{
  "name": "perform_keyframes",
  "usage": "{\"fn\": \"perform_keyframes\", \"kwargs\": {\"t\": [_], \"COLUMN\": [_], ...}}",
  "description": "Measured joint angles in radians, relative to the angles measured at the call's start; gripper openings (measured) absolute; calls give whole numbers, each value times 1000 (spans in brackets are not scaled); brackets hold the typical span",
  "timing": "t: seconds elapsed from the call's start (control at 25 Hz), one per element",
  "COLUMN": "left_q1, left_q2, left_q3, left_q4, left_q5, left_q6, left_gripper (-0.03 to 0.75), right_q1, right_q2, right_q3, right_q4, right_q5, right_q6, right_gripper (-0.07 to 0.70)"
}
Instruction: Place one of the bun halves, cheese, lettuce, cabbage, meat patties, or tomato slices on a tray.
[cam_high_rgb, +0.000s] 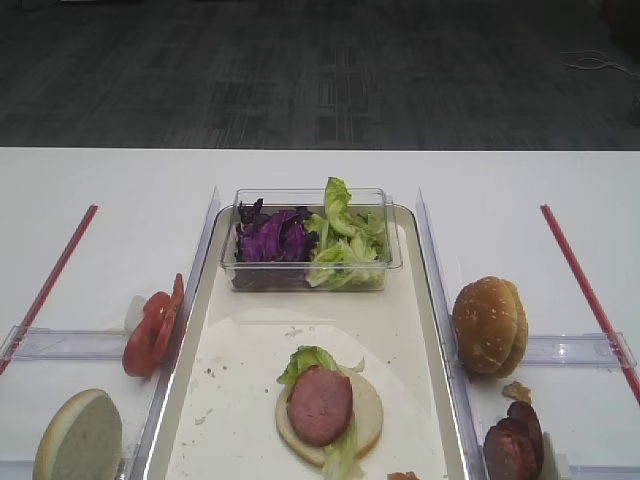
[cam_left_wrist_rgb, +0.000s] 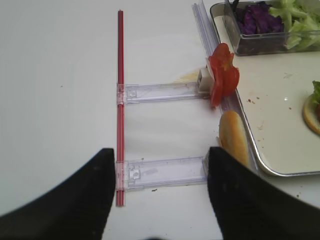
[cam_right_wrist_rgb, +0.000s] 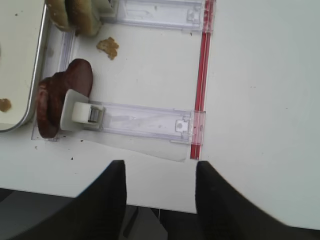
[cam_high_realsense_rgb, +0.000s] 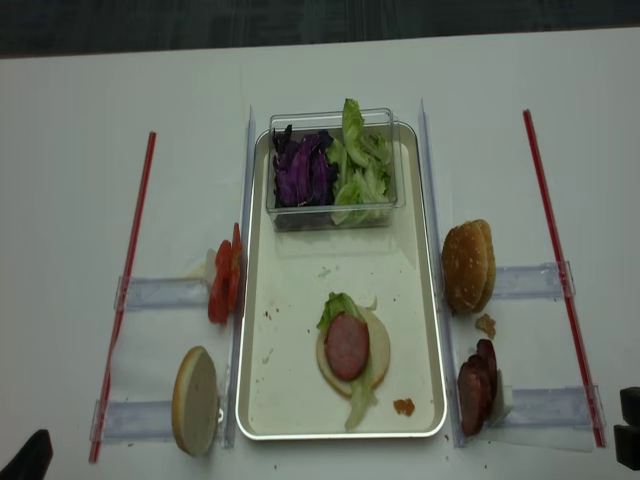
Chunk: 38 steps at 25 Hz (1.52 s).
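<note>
On the tray, a bun half topped with lettuce and a meat patty is seen near the front rim. Both the left claw and right claw are held released and empty, off the tray's side edges, over open surface.

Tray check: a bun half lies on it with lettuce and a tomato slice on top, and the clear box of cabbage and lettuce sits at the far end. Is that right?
Not quite. On the bun half with the lettuce, the top layer is a pinkish meat patty, not a tomato slice; the tomato slices stand off the tray's left side. The exterior high view shows this. The clear box is at the far end as you say.
</note>
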Motion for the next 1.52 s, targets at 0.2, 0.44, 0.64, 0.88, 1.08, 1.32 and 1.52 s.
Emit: {"fn": "perform_keyframes", "kwargs": {"t": [0.2, 0.44, 0.64, 0.88, 1.08, 1.32, 1.52], "left_q1": [0, 0, 0, 0, 0, 0, 0], "left_q2": [0, 0, 0, 0, -2, -2, -2], "left_q3": [0, 0, 0, 0, 0, 0, 2], "left_q4": [0, 0, 0, 0, 0, 0, 0], "left_q5": [0, 0, 0, 0, 0, 0, 0], "left_q6": [0, 0, 0, 0, 0, 0, 0], "left_gripper": [391, 391, 391, 391, 391, 391, 391], "right_q1": [0, 0, 0, 0, 0, 0, 0], "right_q2": [-107, -257, -354, -462, -503, -503, -503], "right_q3": [0, 0, 0, 0, 0, 0, 0], "right_q4": [0, 0, 0, 0, 0, 0, 0], "right_q5": [0, 4, 11, 15, 19, 21, 21], "right_q6": [0, 0, 0, 0, -2, -4, -4], "right_gripper": [351, 351, 351, 351, 351, 351, 351]}}
